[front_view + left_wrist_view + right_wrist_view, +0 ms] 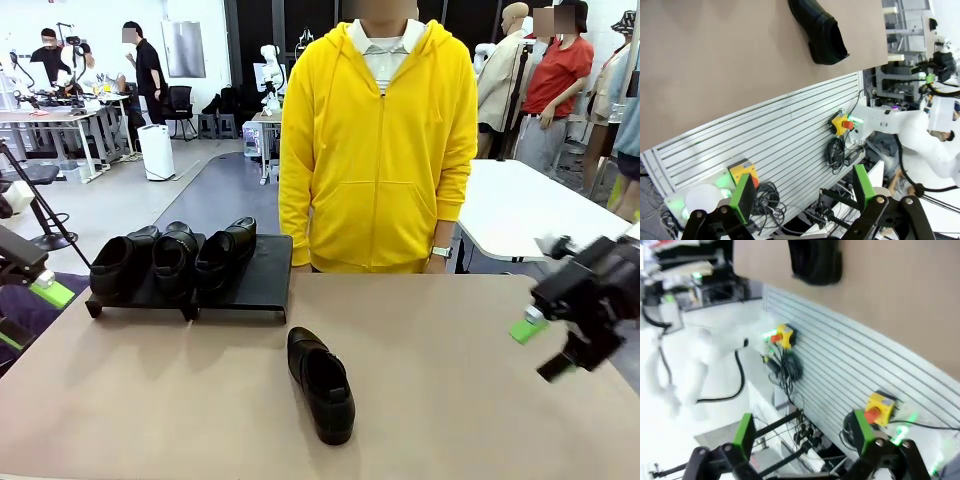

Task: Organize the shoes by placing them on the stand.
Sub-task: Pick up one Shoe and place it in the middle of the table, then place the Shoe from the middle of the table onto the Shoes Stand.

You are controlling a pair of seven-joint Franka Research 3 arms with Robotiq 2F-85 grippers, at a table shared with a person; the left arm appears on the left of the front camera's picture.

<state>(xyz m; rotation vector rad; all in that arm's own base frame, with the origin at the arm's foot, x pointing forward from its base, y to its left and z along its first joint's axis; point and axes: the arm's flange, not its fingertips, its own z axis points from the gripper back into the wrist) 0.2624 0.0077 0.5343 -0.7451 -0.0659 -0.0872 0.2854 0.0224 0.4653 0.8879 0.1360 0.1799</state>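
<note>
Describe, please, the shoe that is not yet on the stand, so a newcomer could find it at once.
Start at the tan table in front of the person in yellow. Near its middle lies one glossy black shoe. Unlike the three shoes lined up on the black stand, it sits alone on bare tabletop.

Glossy black leather shoes (320, 384), matt black stand (250, 278), smooth matt tan table (450, 380), ribbed metal panel (785, 145).
</note>
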